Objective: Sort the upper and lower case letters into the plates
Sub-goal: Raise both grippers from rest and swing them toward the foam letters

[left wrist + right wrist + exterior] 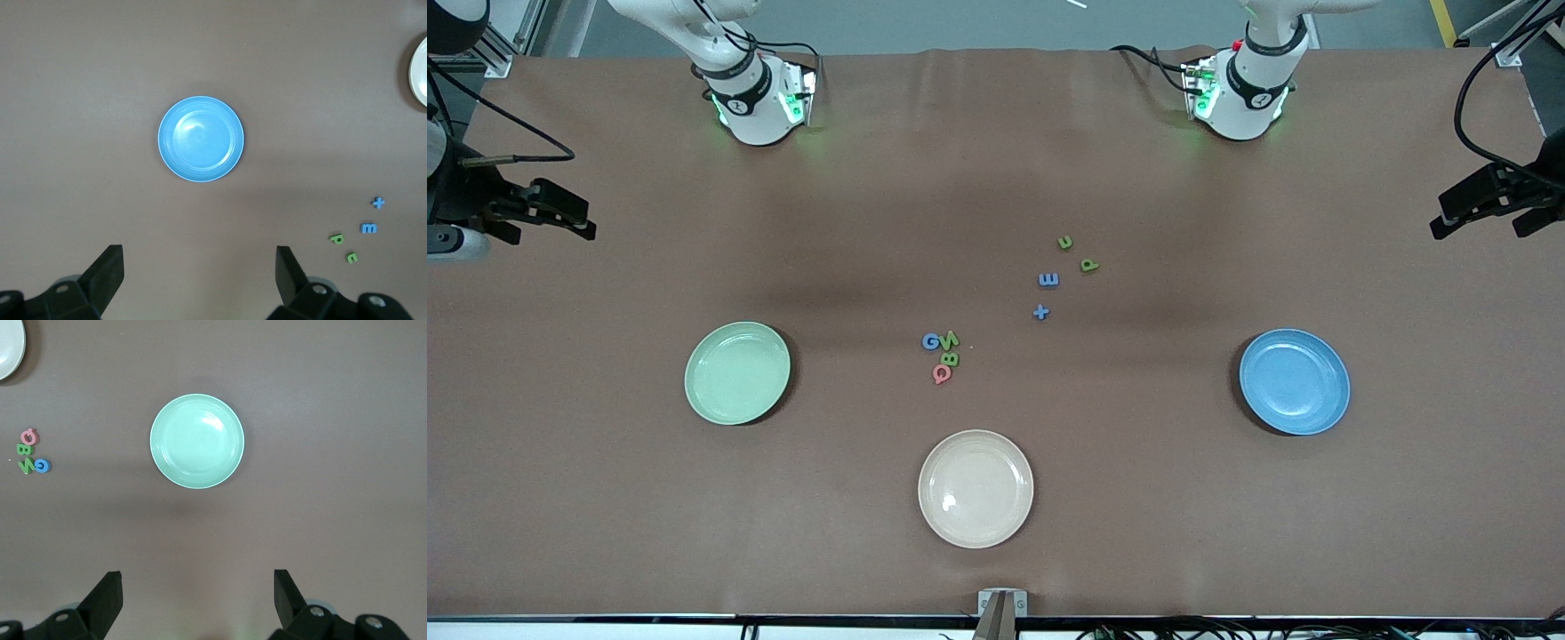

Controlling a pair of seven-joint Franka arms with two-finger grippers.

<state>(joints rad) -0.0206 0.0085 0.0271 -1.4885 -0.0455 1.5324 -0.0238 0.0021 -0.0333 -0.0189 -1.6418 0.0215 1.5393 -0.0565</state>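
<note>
Below the wide-open, empty left jaws [200, 277] lies the blue plate [201, 139]; below the equally spread right jaws [198, 600], the green plate [197, 441].

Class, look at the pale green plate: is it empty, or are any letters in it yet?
Empty. The pale green plate shows only bare surface; the nearest letters lie on the table beside it.

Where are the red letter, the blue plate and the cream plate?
red letter [942, 373], front view, on its ring.
blue plate [201, 139], left wrist view, middle of its bare dish.
cream plate [975, 488], front view, middle of its bare dish.
</note>
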